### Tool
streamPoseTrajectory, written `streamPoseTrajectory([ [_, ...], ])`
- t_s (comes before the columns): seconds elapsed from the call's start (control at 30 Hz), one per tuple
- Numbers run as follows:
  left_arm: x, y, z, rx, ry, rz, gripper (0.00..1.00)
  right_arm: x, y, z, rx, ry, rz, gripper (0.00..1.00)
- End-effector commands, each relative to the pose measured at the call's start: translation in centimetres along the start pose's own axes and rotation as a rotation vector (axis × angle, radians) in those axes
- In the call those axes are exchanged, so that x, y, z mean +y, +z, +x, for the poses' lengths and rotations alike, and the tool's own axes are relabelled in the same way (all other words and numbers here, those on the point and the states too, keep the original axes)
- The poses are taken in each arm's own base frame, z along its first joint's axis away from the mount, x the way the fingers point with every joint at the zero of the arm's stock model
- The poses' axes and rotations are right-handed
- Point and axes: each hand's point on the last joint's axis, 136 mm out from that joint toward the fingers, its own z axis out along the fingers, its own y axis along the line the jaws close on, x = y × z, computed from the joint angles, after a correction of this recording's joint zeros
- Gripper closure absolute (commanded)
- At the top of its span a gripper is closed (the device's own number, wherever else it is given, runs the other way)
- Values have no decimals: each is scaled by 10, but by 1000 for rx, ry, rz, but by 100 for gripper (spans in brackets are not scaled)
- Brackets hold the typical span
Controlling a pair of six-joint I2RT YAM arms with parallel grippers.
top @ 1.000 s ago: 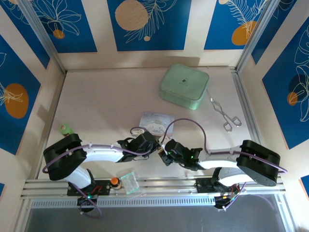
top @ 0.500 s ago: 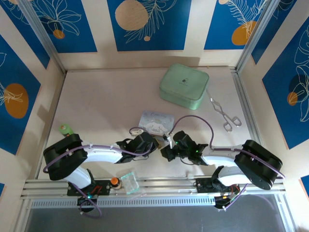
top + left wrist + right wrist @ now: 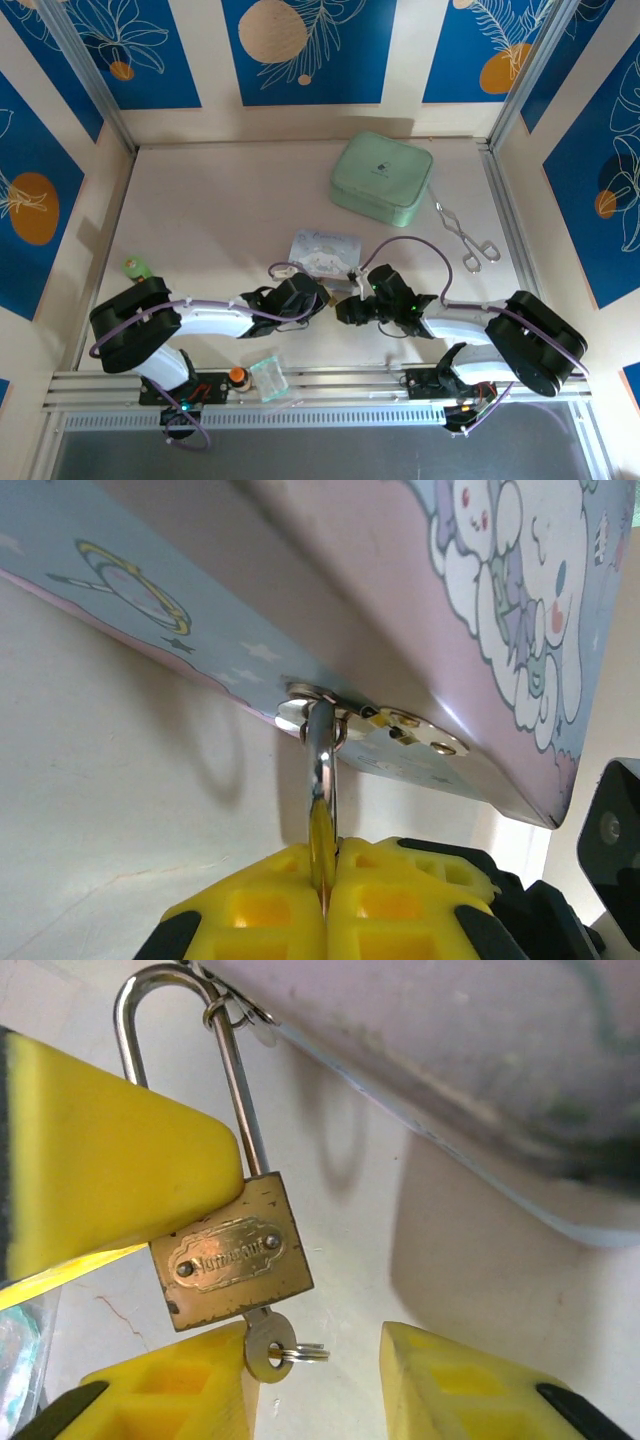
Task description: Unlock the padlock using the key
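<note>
the padlock hangs left of centre in the right wrist view, its shackle through the hasp of the tin, with the key in its underside. the left gripper pinches the shackle. the right gripper is spread along the bottom edge. it has turned the key and should now back away.
</note>
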Motion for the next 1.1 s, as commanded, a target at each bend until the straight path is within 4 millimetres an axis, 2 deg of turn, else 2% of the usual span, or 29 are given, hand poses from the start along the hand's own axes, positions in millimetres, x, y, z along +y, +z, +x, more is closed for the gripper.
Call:
streamPoseTrajectory([
  [0.0, 16, -5, 15, 69, 28, -48, 100, -36, -6, -7, -54, 90, 152, 61],
  [0.23, 17, -6, 14, 64, 31, -51, 100, -42, -12, -9, -66, 169, 135, 44],
  [0.43, 23, -6, 14, 57, 24, -59, 100, -48, -15, -9, -71, 257, 108, 40],
  [0.63, 15, -5, 13, 56, 29, -38, 100, -53, -18, -8, -75, 291, 130, 36],
  [0.9, 17, -5, 13, 52, 28, -44, 100, -51, -21, -5, -78, 280, 119, 35],
  [1.07, 27, -6, 8, 33, 84, -95, 100, -51, -28, -7, -117, 277, 127, 36],
])
